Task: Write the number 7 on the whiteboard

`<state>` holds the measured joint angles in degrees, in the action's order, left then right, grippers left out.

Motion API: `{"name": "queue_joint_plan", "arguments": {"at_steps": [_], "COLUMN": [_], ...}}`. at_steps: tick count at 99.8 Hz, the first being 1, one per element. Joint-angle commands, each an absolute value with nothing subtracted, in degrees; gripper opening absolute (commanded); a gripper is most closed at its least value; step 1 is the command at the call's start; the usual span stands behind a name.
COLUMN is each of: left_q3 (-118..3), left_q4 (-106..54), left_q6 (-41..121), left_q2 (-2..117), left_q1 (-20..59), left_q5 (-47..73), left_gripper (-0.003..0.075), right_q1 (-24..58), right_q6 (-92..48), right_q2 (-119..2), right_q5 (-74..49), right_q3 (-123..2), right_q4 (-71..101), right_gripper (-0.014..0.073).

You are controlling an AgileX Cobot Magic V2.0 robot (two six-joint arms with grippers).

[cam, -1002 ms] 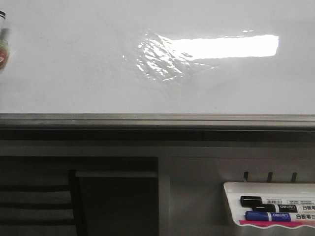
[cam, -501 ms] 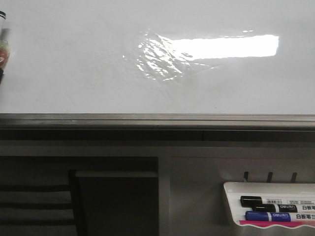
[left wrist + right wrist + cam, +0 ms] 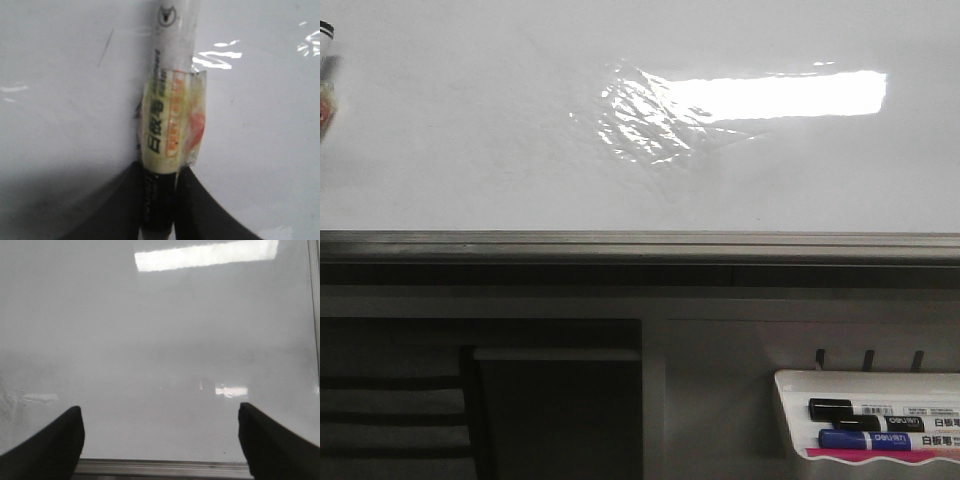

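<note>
The whiteboard (image 3: 470,140) is glossy white and fills the upper front view, with a grey frame edge (image 3: 640,243) and a bright light reflection. My left gripper (image 3: 159,200) is shut on a white marker (image 3: 172,100) wrapped in yellowish tape, pointing at the board. Only a sliver of that marker (image 3: 325,90) shows at the far left edge of the front view. A thin faint slanted stroke (image 3: 105,47) lies on the board beside the marker; no whole number 7 shows. My right gripper (image 3: 160,440) is open and empty over the whiteboard (image 3: 160,340) near its frame.
A small white tray (image 3: 790,410) hangs at the lower right below the board, holding a black marker (image 3: 860,410) and a blue marker (image 3: 860,439). Dark shelving sits under the frame at the lower left.
The marker at the far left edge of the front view has shifted slightly; a dark part below it seen half a second ago no longer shows.
</note>
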<state>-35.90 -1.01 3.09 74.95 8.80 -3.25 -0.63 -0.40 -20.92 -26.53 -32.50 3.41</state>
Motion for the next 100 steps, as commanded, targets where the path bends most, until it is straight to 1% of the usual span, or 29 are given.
{"name": "queue_joint_plan", "arguments": {"at_steps": [1,9,15,21,22,36,40,48,55,69,77,88,100], "left_q3": [-37.65,-37.95,-39.44,-42.23,-42.23,-50.98,-52.85,-56.90,-59.55,-65.02,-67.18,-68.64,-69.01], "left_q4": [-0.93,-1.03,-1.03,-0.80,-0.80,-0.65,-1.00,-3.61,-7.70,-20.05,-23.82,-26.70,-27.13], "left_q6": [2.82,2.46,2.34,2.58,2.60,6.21,7.87,13.87,18.86,30.60,38.49,46.67,50.72], "left_q2": [73.83,73.71,73.47,72.92,72.85,72.49,72.49,72.49,72.49,73.06,73.56,73.77,74.16], "left_q1": [9.16,9.16,9.81,10.87,11.21,14.86,15.86,18.33,19.42,20.93,22.06,25.00,29.33], "left_q5": [-7.08,-5.82,-1.42,6.98,6.98,26.99,30.17,39.04,43.58,52.77,58.50,61.34,61.48], "left_gripper": [0.0033,0.0010,-0.0001,-0.0013,-0.0013,-0.0013,-0.0013,-0.0013,-0.0013,-0.0013,-0.0013,-0.0013,-0.0013], "right_q1": [-0.67,-0.67,-0.67,-0.67,-0.67,-0.67,-0.67,-0.67,-0.67,-0.67,-0.58,1.34,6.20], "right_q6": [-0.76,-0.76,-0.76,-0.76,-0.76,-1.84,-3.14,-8.89,-15.47,-29.30,-39.21,-52.88,-59.72], "right_q2": [-21.94,-22.74,-23.99,-26.36,-26.65,-33.39,-35.26,-39.77,-43.09,-50.48,-54.61,-60.20,-64.88], "right_q5": [-22.58,-23.29,-25.53,-29.61,-30.01,-37.78,-39.61,-43.91,-47.06,-52.56,-56.57,-62.51,-64.00], "right_q3": [-34.34,-34.61,-35.74,-37.46,-37.90,-42.87,-44.14,-47.16,-49.27,-53.43,-55.46,-58.66,-62.09], "right_q4": [3.60,3.60,3.73,4.07,4.10,5.13,5.99,10.02,14.78,29.70,38.71,46.19,47.34], "right_gripper": [0.0563,0.0563,0.0563,0.0563,0.0563,0.0563,0.0563,0.0563,0.0563,0.0563,0.0563,0.0563,0.0563]}}
